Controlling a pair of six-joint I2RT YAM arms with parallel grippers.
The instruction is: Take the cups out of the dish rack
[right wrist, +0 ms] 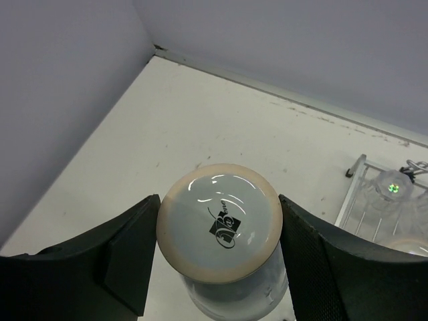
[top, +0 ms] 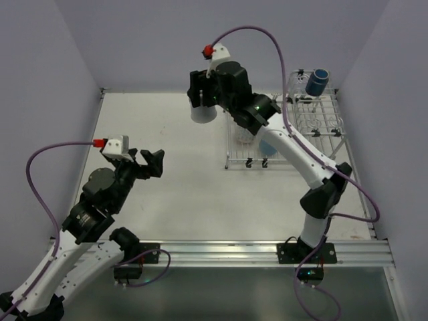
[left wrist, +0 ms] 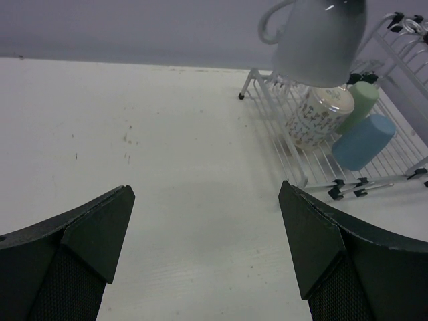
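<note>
One mug (top: 202, 112) in the right end effector (right wrist: 219, 267) hangs beyond the dish rack (top: 229, 150) edge.

A whitish table (top: 187, 180) fills the middle of the top view, boxed in by pale lavender walls (top: 167, 40) at the left, right and top. A silver metal rail (top: 221, 253) runs along its lower edge. In the left wrist view, small dark specks (left wrist: 127, 140) dot the tabletop left of centre.
</note>
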